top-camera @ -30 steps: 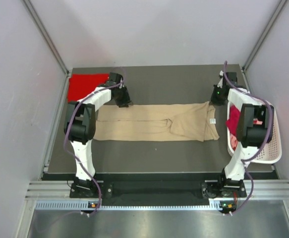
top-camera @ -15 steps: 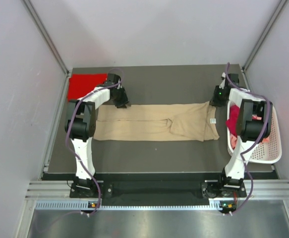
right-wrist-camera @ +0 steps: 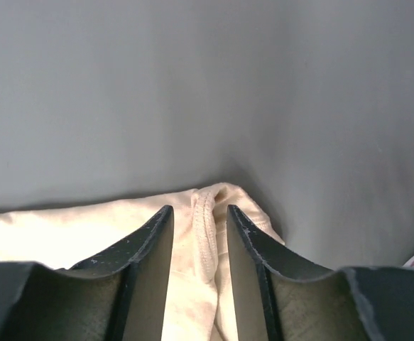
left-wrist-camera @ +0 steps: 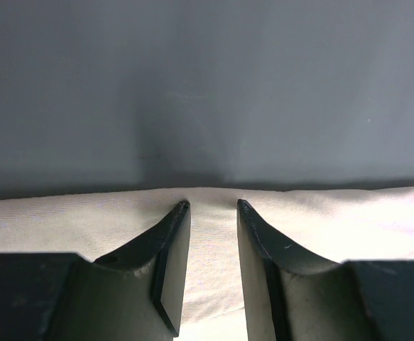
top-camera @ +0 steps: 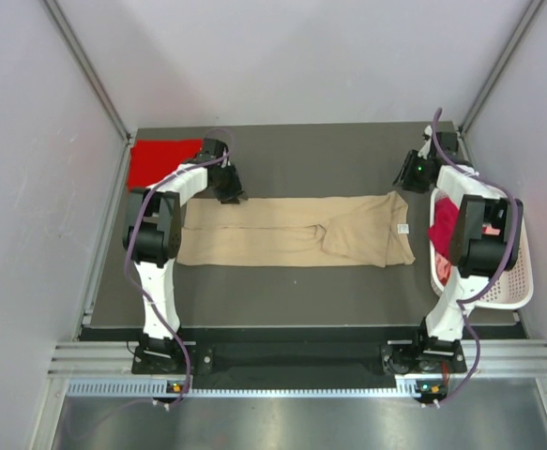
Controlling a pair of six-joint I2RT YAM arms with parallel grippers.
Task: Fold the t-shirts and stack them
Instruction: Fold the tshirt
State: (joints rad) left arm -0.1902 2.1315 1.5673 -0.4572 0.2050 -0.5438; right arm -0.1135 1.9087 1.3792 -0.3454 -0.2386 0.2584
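Dark grey table [top-camera: 348,291] between pale walls, with a tan shirt [top-camera: 292,230] laid out flat in a long band across its middle. A red shirt [top-camera: 163,161] lies folded at the far left corner, apart from the tan one. At the right edge stands a white basket [top-camera: 515,281] with red and pink cloth [top-camera: 441,225] inside.

The left gripper [top-camera: 228,192] sits low over the tan shirt's far edge near its left end. Its fingers [left-wrist-camera: 171,241] are parted, and the cloth lies flat under the gap, not pinched.

The right gripper [top-camera: 410,178] is at the shirt's far right corner. Its fingers [right-wrist-camera: 146,249] also stand apart, a stitched hem ridge [right-wrist-camera: 205,234] lying loose between them
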